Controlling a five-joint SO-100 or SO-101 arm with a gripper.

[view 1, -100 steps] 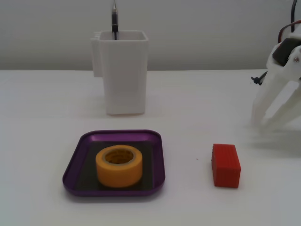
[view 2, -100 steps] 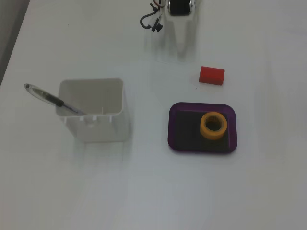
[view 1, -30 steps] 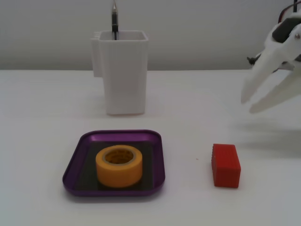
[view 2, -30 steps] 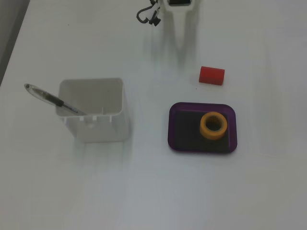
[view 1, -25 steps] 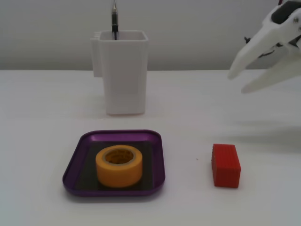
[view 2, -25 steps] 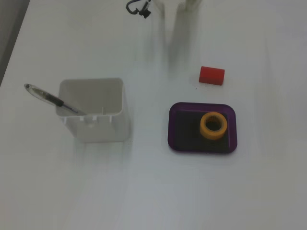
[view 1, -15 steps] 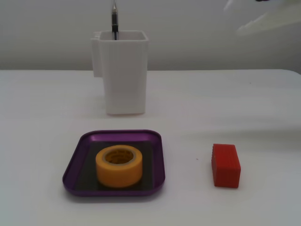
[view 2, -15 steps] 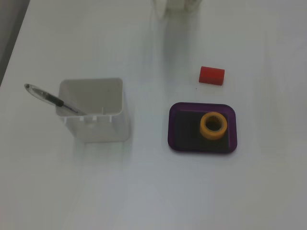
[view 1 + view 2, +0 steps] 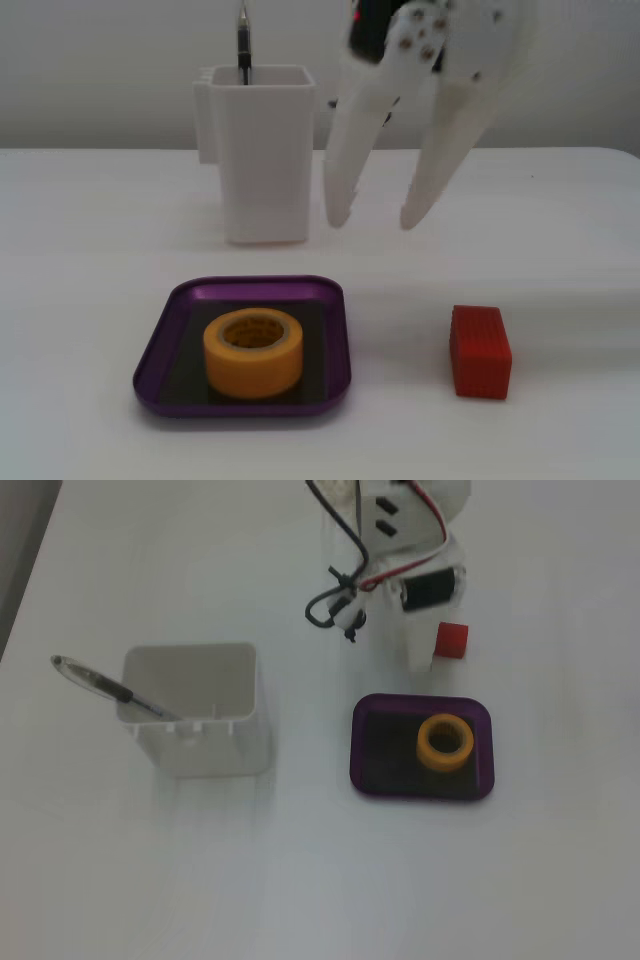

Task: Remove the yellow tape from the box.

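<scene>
White bench (image 9: pixel 90 260), plain wall bkgd. Small yellow-orange tape roll (image 9: pixel 254 352) sits core-up inside shallow purple metallic tray (image 9: pixel 160 340), open for top grab. White fingers (image 9: pixel 345 130) spread, empty, hovering at tray's 1 o'clock.

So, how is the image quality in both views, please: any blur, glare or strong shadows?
In a fixed view the claw looks soft and hazy, while the yellow tape is sharper. In a fixed view from above, the table is bright, nearly washed out, and shadows are faint.
</scene>
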